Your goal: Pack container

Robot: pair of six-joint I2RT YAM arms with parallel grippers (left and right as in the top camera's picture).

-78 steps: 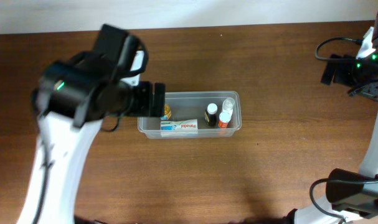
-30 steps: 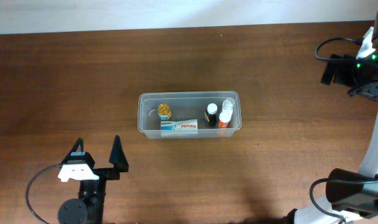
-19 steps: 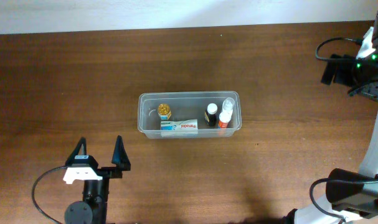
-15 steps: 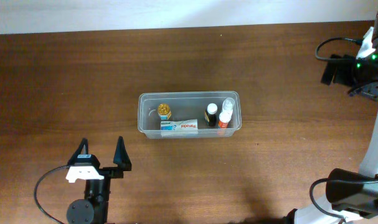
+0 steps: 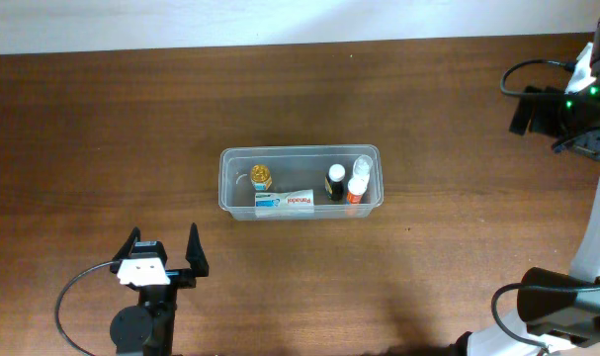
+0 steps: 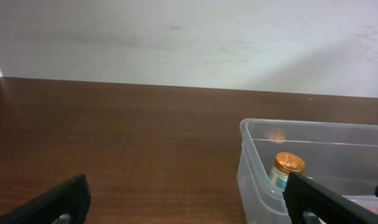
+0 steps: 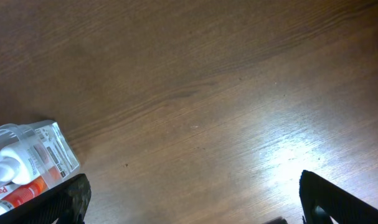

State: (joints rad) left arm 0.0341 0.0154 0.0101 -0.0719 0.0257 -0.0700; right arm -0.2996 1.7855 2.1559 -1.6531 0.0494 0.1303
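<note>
Overhead: the left tool [image 5: 163,237] has withdrawn to 7 o'clock of the container [image 5: 280,150], jaws spread and empty. The container sits mid-tabletop [image 5: 428,277] holding a gold-capped jar [image 5: 261,177], a tube [image 5: 285,201] and small bottles [image 5: 336,182], so packing looks finished. Left wrist: the container's corner shows at 4 o'clock, well clear of the open fingers. Right wrist: the right tool [image 7: 193,180] is wide open and empty, with the container's end at 8 o'clock.
</note>
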